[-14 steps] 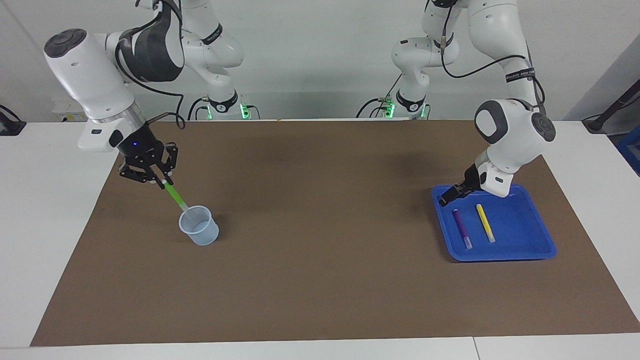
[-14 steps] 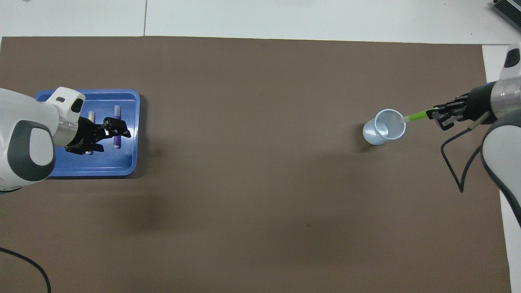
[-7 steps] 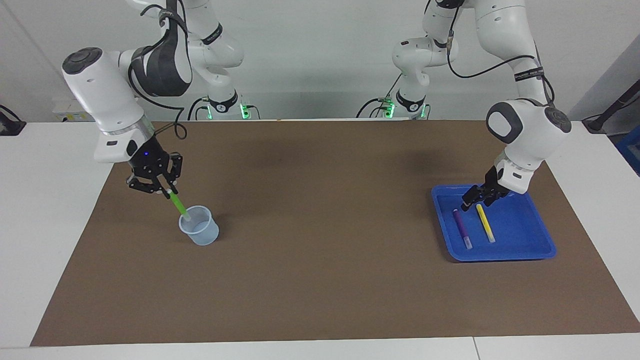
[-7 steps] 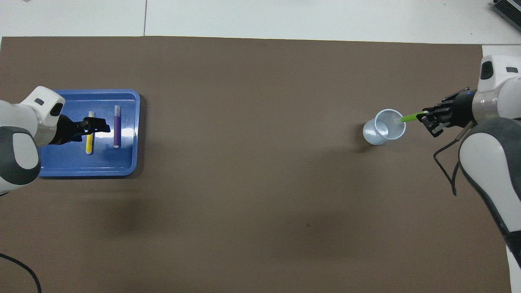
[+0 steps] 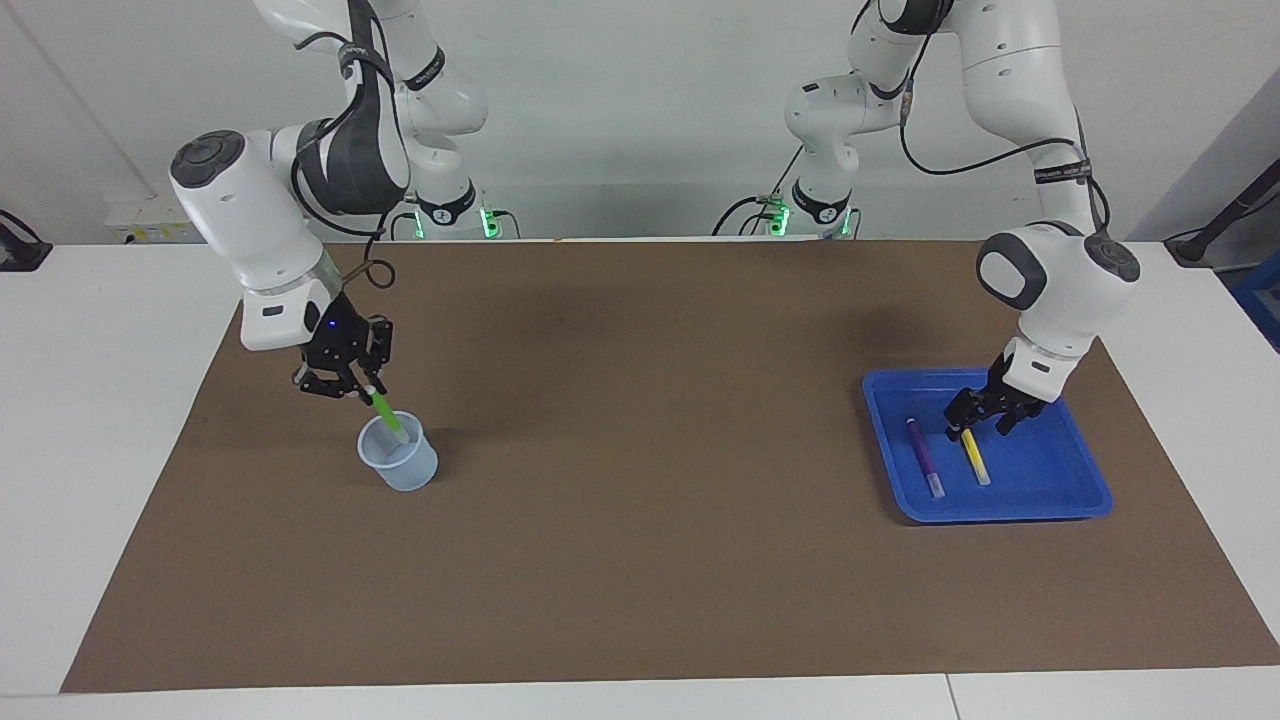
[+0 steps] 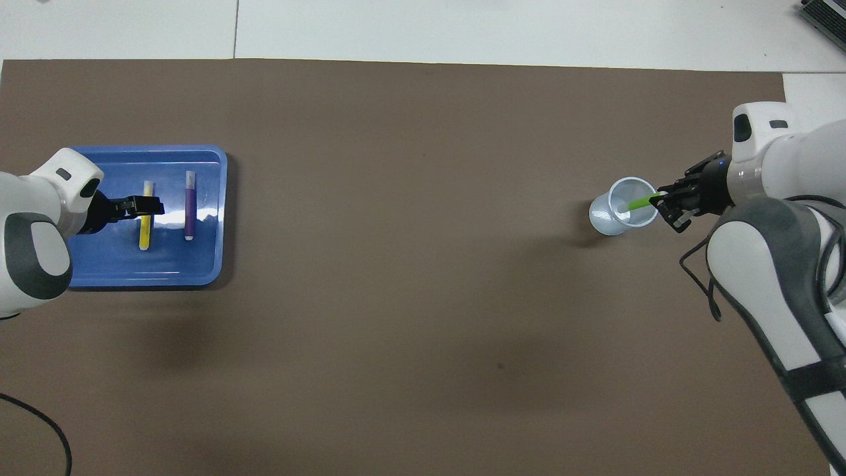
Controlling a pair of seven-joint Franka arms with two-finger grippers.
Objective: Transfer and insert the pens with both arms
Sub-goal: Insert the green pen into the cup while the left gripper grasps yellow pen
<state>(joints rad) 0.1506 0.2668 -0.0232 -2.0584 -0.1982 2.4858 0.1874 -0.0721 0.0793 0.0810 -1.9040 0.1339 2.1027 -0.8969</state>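
Your right claw [image 5: 366, 388] is clamped shut on the upper end of the green pen [image 5: 386, 412], just above the rim of the pale cup [image 5: 399, 465]; the pen slants down from the fingertips with its lower end inside the cup. The cup stands on the brown mat [image 5: 640, 560] toward the right arm's end of the surface. Your left claw [image 5: 980, 421] has its fingers spread wide and holds nothing; it hangs low over the blue tray [image 5: 1040, 505] near the left arm's end, above the middle of the yellow pen [image 5: 975, 458]. You cannot tell whether the fingers touch it. The purple pen [image 5: 925, 457] lies flat just beside the yellow one, both inside the tray
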